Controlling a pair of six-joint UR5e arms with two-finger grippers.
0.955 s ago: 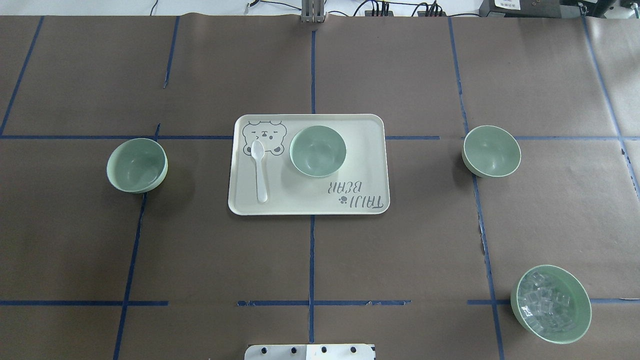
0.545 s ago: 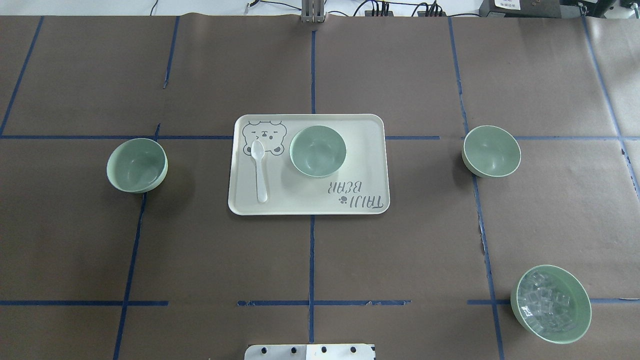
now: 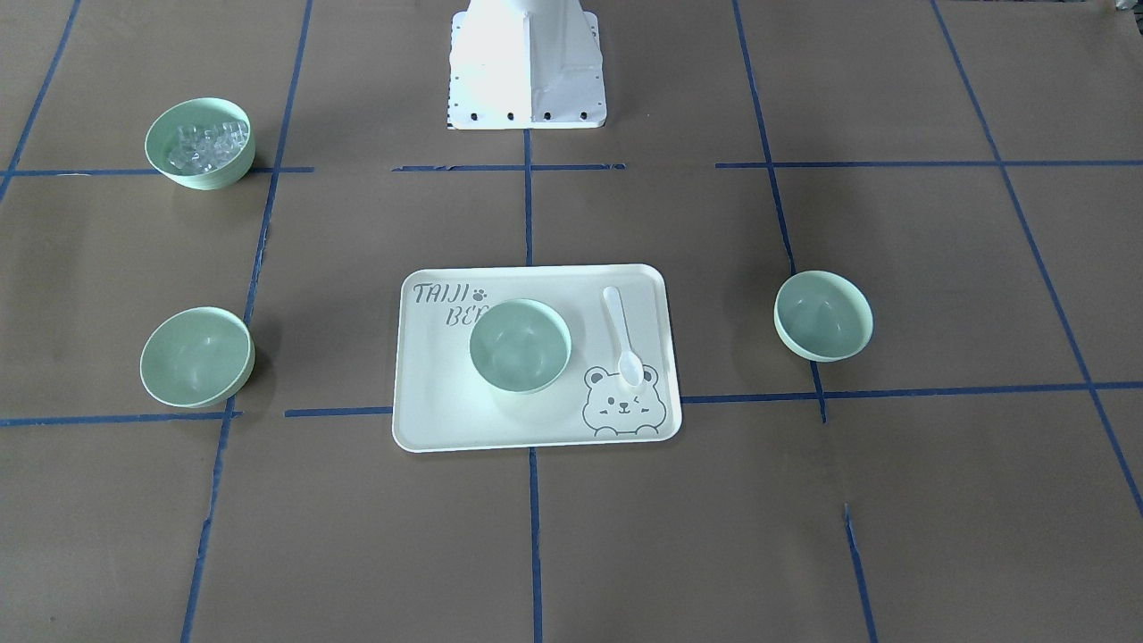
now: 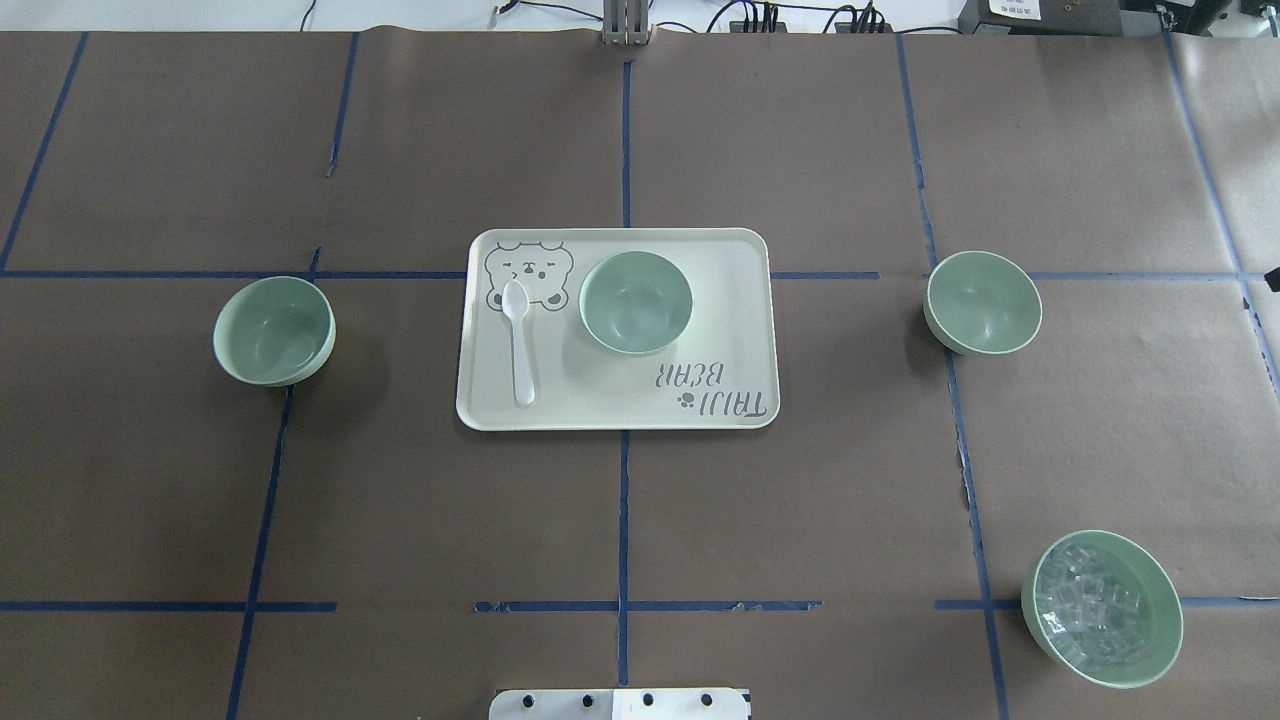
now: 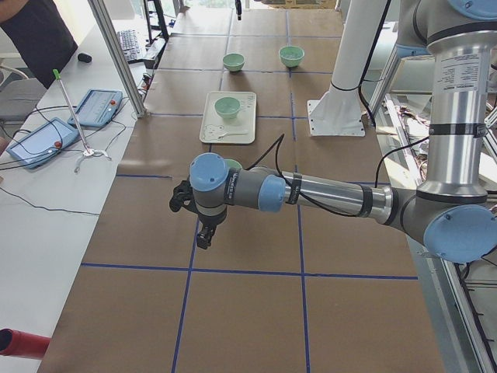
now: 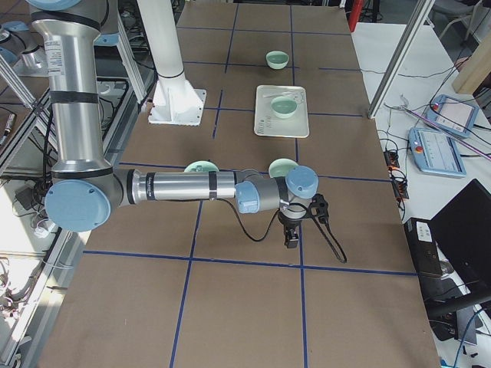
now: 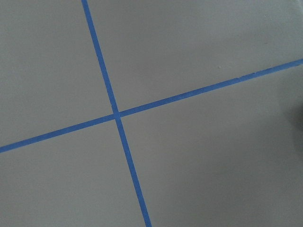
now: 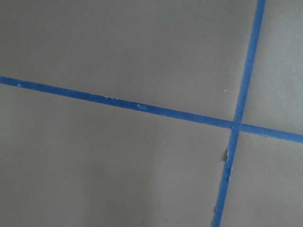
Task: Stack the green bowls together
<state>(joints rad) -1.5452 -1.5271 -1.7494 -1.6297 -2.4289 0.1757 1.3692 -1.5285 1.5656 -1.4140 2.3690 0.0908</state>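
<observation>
Mint-green plastic, smooth and round-sided, probably gives the jaws little to bite on. One bowl (image 4: 635, 302) sits on the tray (image 4: 620, 422), beside the spoon (image 4: 518, 345). A second bowl (image 4: 273, 331) stands well left of the tray and a third bowl (image 4: 983, 302) well right of it; none are nested. The left gripper (image 5: 203, 235) and right gripper (image 6: 291, 238) hang outboard of these, far from the tray; jaw opening cannot be determined. Likely faults: rim slip during lift; tilted seating in the tray bowl; clipping the spoon; selecting the ice bowl (image 4: 1101, 608), right of the tray and nearer the robot.
</observation>
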